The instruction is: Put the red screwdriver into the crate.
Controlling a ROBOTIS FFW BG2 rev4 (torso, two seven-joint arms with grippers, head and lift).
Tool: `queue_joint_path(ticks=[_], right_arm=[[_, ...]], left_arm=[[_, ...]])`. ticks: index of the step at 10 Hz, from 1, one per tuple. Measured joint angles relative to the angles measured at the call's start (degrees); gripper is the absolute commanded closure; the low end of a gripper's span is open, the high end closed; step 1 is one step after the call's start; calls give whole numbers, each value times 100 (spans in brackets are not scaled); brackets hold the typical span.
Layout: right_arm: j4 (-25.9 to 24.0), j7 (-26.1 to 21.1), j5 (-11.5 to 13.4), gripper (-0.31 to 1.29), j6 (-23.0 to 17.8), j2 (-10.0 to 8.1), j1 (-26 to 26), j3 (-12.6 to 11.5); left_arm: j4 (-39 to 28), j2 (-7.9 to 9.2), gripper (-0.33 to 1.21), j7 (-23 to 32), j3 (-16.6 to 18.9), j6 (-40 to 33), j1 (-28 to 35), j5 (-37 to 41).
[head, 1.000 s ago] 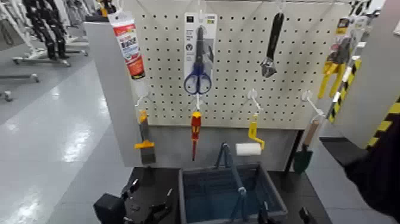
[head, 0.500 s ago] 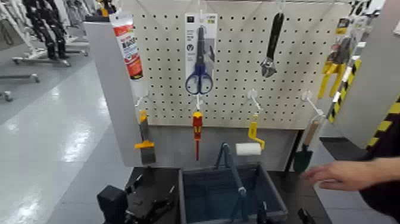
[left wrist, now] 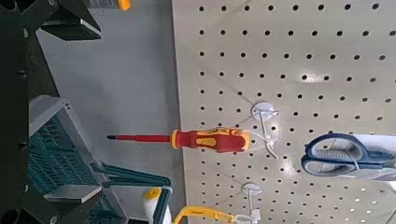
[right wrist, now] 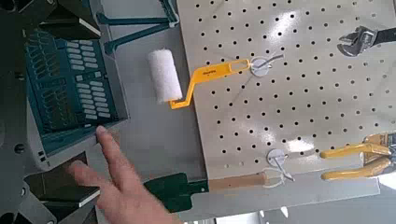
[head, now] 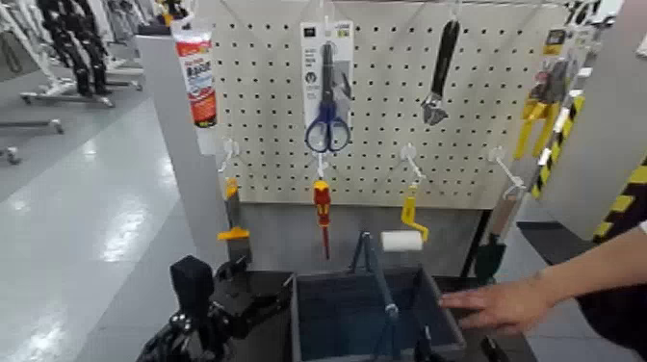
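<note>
The red screwdriver [head: 322, 205] hangs tip down from a hook on the white pegboard, under the blue scissors [head: 327, 130]. In the left wrist view the screwdriver [left wrist: 210, 140] shows whole, with nothing touching it. The dark blue-grey crate [head: 306, 318] stands below it on the black table, its blue hoop handle upright. My left gripper [head: 258, 289] is raised at the crate's left, below and left of the screwdriver, open and empty. Only a dark tip of my right gripper [head: 493, 350] shows at the bottom edge.
A person's hand [head: 501, 303] rests on the crate's right rim. On the board also hang a grey brush [head: 234, 231], a yellow-handled paint roller [head: 406, 231], a wrench [head: 438, 77], yellow pliers [head: 537, 106], a trowel [head: 493, 245] and a sealant tube [head: 197, 82].
My left arm has moved slightly beside the crate. A person's hand has come in from the right and reached the crate's rim.
</note>
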Motion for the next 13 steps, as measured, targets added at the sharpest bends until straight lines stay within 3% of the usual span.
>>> queue_joint_path(ticks=[3, 7, 13], right_arm=[[14, 0, -9, 13, 0, 4, -13, 19], [26, 0, -25, 13, -1, 1, -35, 41], [60, 0, -74, 13, -48, -31, -90, 83]], left_arm=[[387, 181, 14, -448, -242, 194, -730, 166], [878, 298, 14, -785, -605, 218, -1589, 222], [1794, 326, 15, -1189, -1197, 30, -2580, 453]])
